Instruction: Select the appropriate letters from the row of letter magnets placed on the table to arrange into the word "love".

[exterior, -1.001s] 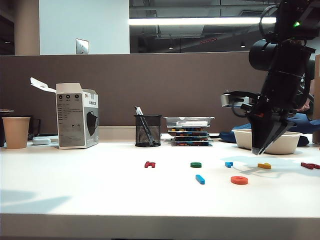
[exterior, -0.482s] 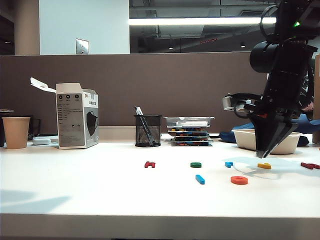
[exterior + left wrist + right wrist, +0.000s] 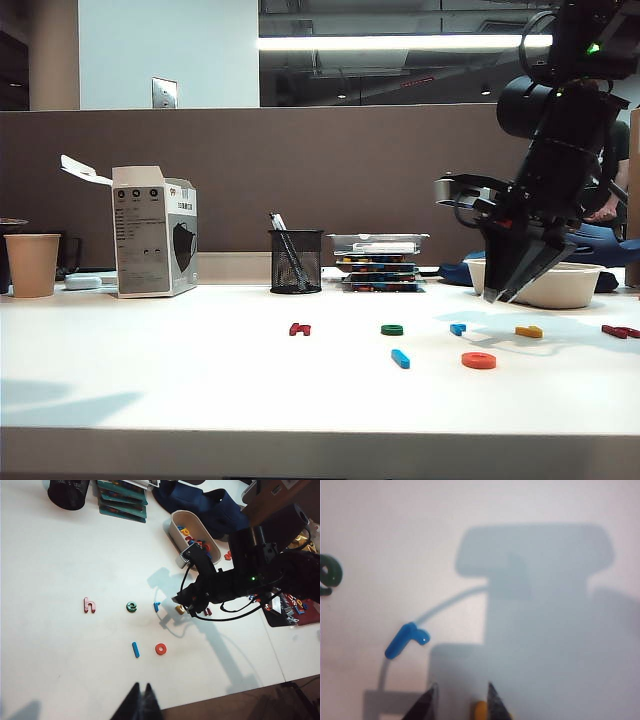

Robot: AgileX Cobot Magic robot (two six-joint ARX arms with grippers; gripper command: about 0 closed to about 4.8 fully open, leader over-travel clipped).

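Nearest, the blue bar (image 3: 400, 358) and orange ring (image 3: 479, 360) are seen flat on the table (image 3: 200, 390). Behind, the green piece (image 3: 392, 329) and yellow piece (image 3: 528, 331) lie in the row. Above the yellow piece, the right gripper (image 3: 510, 294) is held, jaws apart, empty. The left gripper (image 3: 141, 700) is raised well clear, jaws together.

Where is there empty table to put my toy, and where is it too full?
Bare table lies in front of the mask box and paper cup, left of the red h. It is crowded from the green e to the yellow v, where the right gripper hovers open. The left gripper hangs high, shut.
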